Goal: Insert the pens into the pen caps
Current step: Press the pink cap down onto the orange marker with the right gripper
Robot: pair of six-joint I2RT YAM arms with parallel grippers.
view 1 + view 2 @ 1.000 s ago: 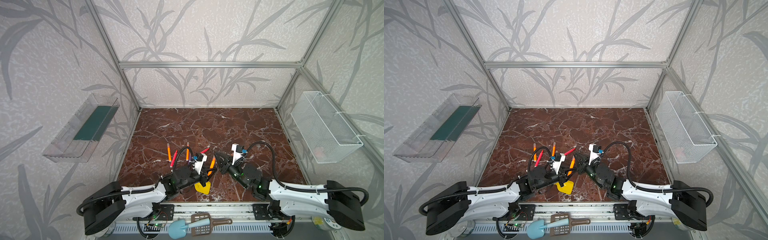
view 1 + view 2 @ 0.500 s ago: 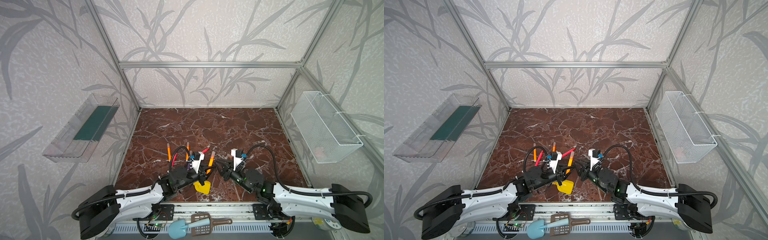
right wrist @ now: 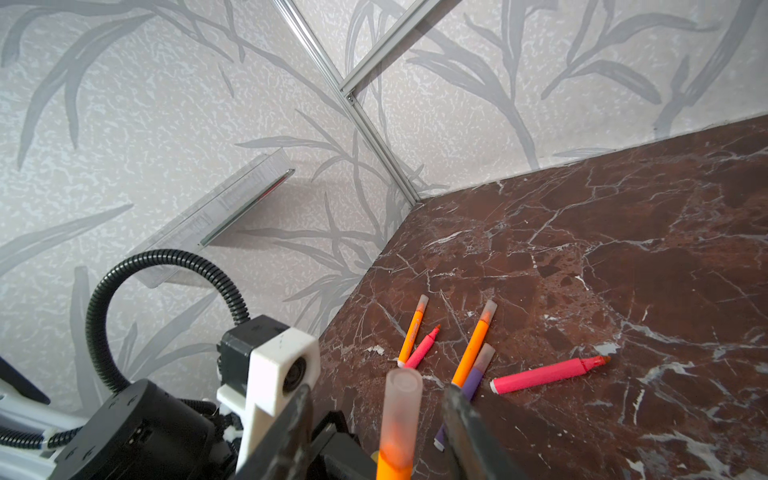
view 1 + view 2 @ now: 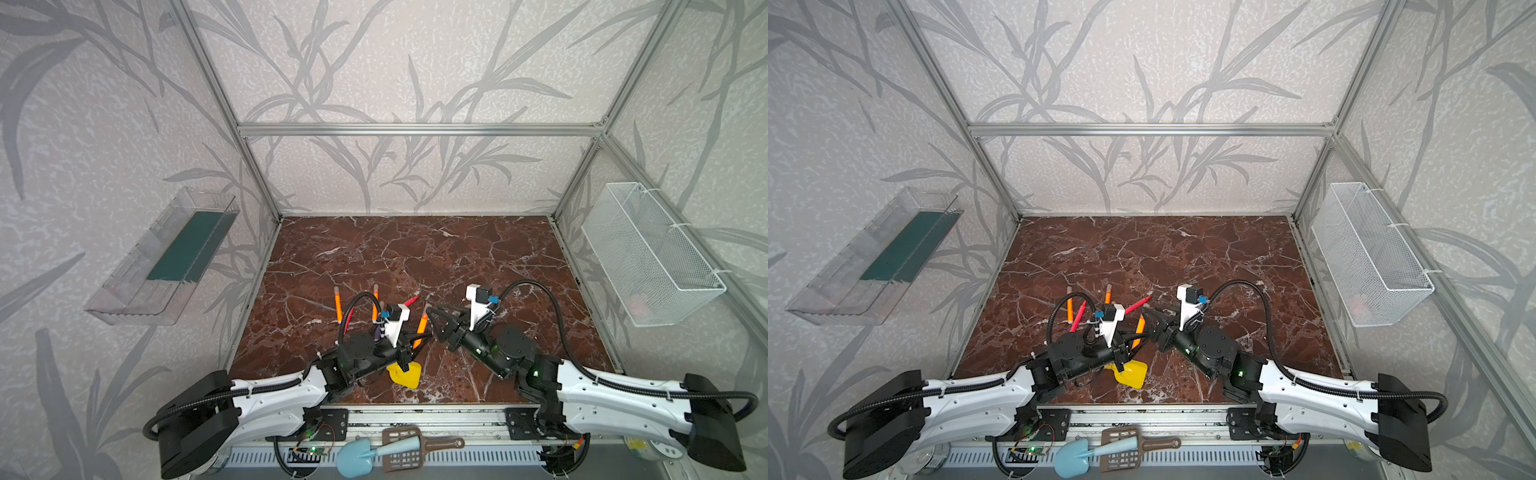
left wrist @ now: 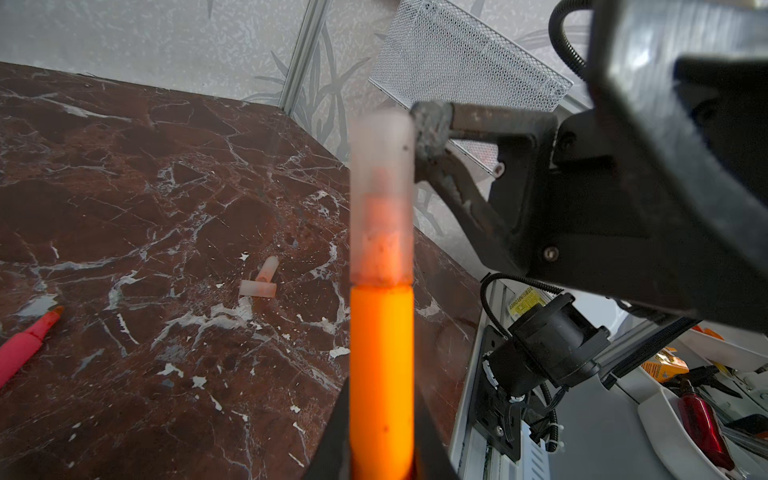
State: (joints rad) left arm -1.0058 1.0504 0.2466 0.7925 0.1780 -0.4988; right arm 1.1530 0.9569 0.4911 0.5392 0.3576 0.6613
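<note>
We find the left pincer [image 5: 380, 415] clamped on the orange pen [image 5: 381, 365], its cap [image 3: 401, 399] standing between the parted jaws of the right pincer [image 3: 378, 392].

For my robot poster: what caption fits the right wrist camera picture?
Right gripper, jaws open, flanks a capped orange pen; two red-pink pens on the table lack caps.

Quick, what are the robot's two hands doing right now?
Left gripper: closed, holding the orange pen.
Right gripper: open, jaws either side of the pen cap, not squeezing it.
</note>
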